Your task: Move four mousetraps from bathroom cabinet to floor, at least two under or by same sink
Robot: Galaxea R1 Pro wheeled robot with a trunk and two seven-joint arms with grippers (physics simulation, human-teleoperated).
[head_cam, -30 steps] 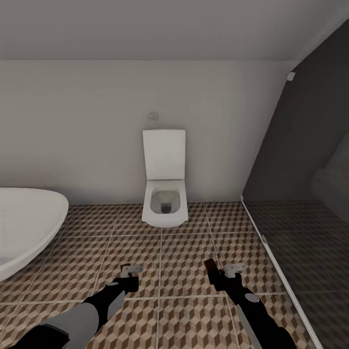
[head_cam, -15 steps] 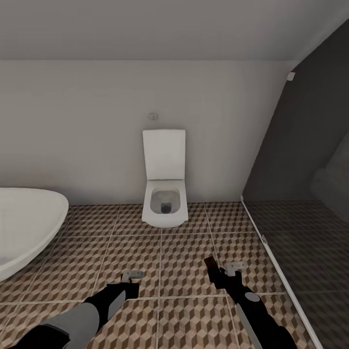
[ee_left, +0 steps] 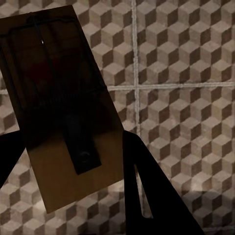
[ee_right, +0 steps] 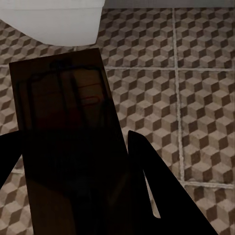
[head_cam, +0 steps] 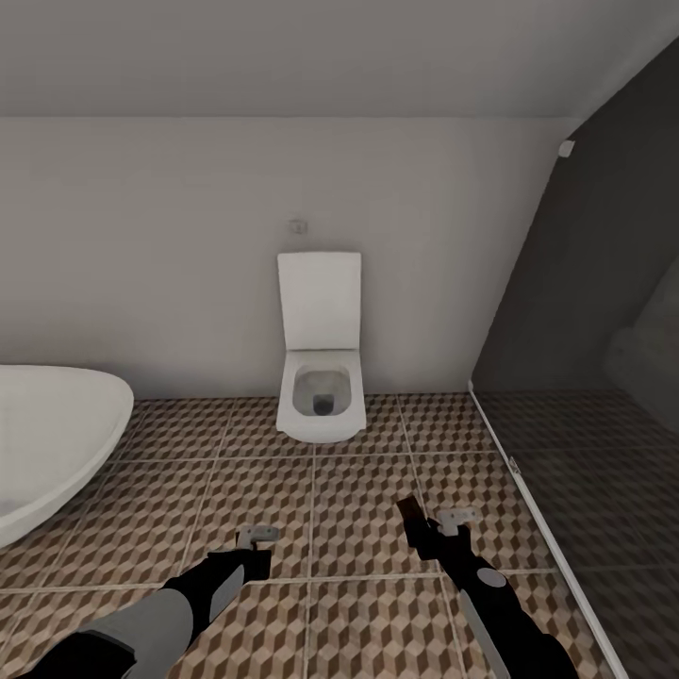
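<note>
The cube-patterned bathroom floor [head_cam: 358,490] stretched toward a white toilet [head_cam: 321,405]. Each gripper, left [ee_left: 73,161] and right [ee_right: 78,161], had its jaws clamped on a mousetrap [ee_left: 58,98] [ee_right: 63,122] above the tiles.

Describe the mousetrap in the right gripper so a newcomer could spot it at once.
Start at the white toilet on the far wall, then come forward over the cube-patterned floor to the right gripper. The mousetrap is the flat dark-brown plate with thin wire parts between its jaws, darker than the tiles behind it.
</note>
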